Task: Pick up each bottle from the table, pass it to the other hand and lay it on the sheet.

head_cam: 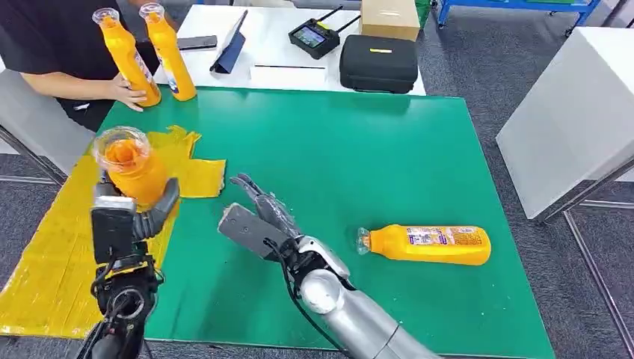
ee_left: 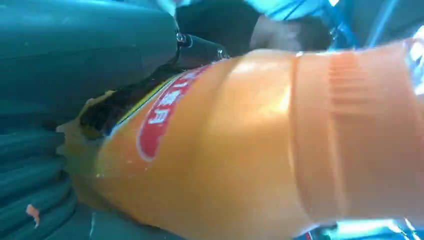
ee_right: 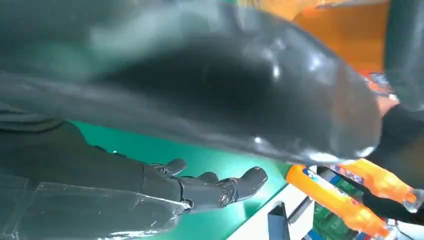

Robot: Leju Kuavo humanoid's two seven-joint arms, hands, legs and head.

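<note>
The left hand (head_cam: 138, 217) grips an upright orange bottle (head_cam: 133, 166) over the yellow sheet (head_cam: 52, 254), which lies at the green mat's (head_cam: 359, 149) left edge. Mid-mat, the right hand (head_cam: 258, 217) holds nothing, fingers apart. Further right, a second bottle (head_cam: 426, 244) lies on the mat.

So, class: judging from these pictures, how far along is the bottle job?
Done: no bottle lies on the yellow sheet yet. In hand: the left hand holds one bottle upright above the sheet; the right hand is open beside it. Left: the lying bottle and two upright bottles by a person's hand.
</note>
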